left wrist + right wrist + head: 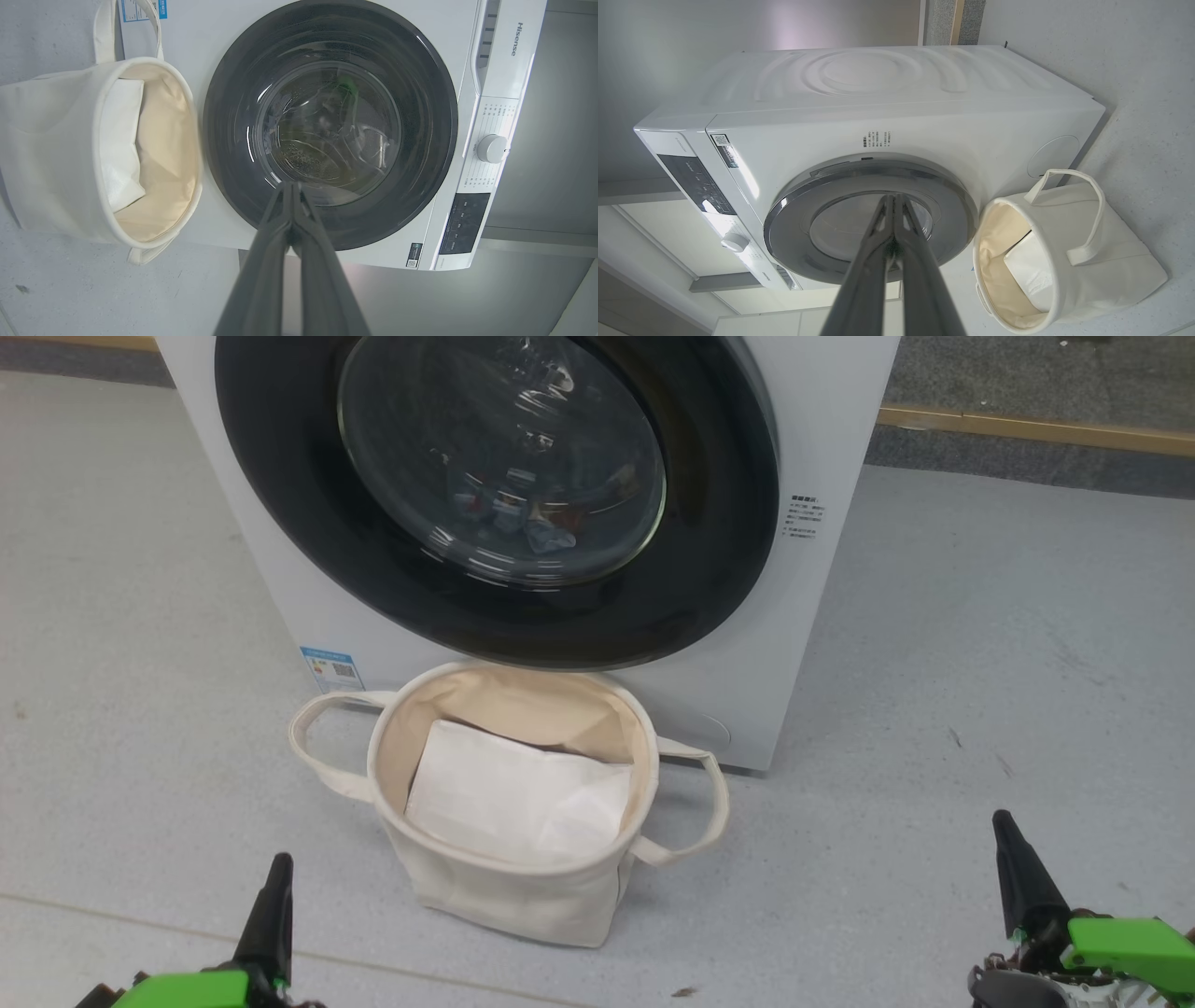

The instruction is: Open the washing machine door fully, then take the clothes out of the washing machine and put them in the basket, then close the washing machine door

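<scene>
The white washing machine [826, 457] stands ahead of me on the floor, and its glossy black round door [308, 560] is slightly ajar. Through the glass porthole a dim bundle of the clothes [527, 523] lies low in the drum. The cream canvas basket [504, 896] sits on the floor just in front of the door, upright, with both loop handles out to the sides. My left gripper [279, 863] is shut at the lower left, well short of the basket. My right gripper [1003, 819] is shut at the lower right, holding nothing.
A plain white folded sheet [513, 793] lies inside the basket. The control panel with a round knob [491, 148] runs along the washer's top edge. Grey floor spreads on both sides, and a wall base with a wooden strip [1027, 429] runs behind.
</scene>
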